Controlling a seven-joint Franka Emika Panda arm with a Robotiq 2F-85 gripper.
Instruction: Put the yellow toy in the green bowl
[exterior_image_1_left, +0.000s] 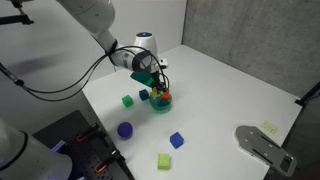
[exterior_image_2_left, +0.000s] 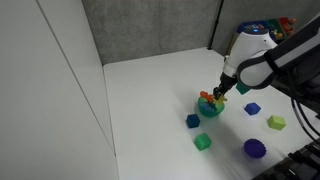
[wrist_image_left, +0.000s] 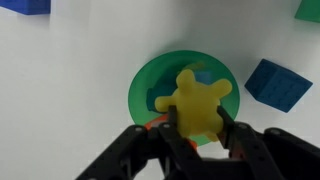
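one yellow toy (wrist_image_left: 197, 98) clamped in tool (wrist_image_left: 198, 126), over one green bowl (wrist_image_left: 141, 94).

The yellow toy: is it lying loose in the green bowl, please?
No, held: the wrist view shows the fingers clamped on the yellow toy over the green bowl; contact cannot tell.

green bowl (wrist_image_left: 145, 95): open from above | blue cube (wrist_image_left: 278, 85): just beside rim | green cube (exterior_image_1_left: 128, 100): near, bare table (exterior_image_1_left: 220, 90) between
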